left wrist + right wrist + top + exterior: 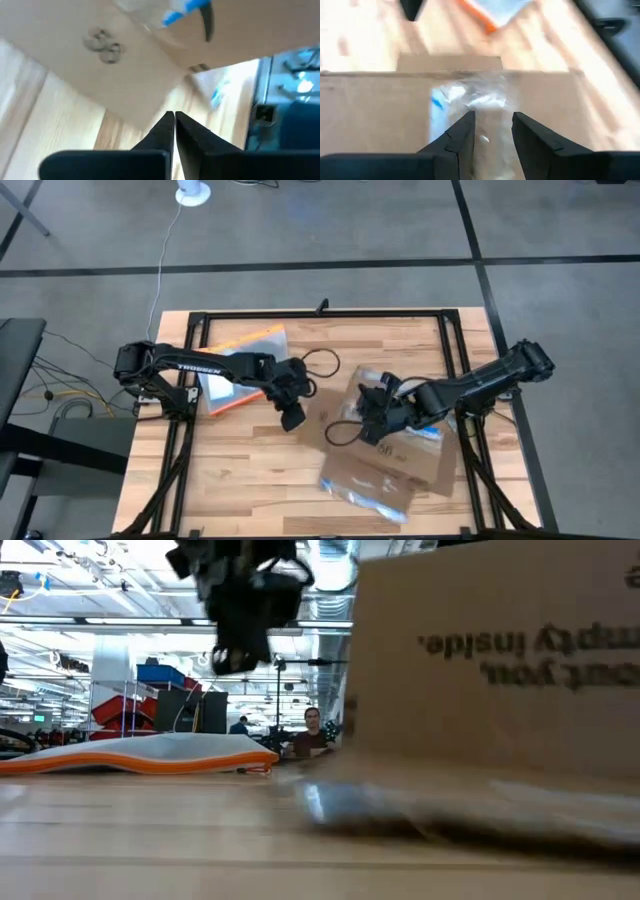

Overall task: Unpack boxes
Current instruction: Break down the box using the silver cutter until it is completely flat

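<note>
**Box laid open, right arm over its upturned bottom**

Wooden table (250, 480) on a dark frame, grey floor around it; in the low view a big hall beyond, with a person far off behind the table.

The box (400, 465) sits on the right half of the table, toward the near edge, flaps spread flat, blue-and-white tape showing along its edges. Clear crinkled packing (480, 102) tape is stuck across the cardboard. An orange-edged pouch (240, 365) rests on the left half, well apart from the box.

Right gripper (492, 125) is over the box's far side. Fingers stand a little apart, astride the tape, with nothing pinched between them as far as the wrist view shows.

Left gripper (174, 122) hangs above the table between pouch and box, fingers pressed together, empty.

Judgement: the contents are already out; the box is upside down. Next move calls for the right gripper to drop onto the plastic, close on a fold and lift it clear. The film is slippery and may pull free.
</note>
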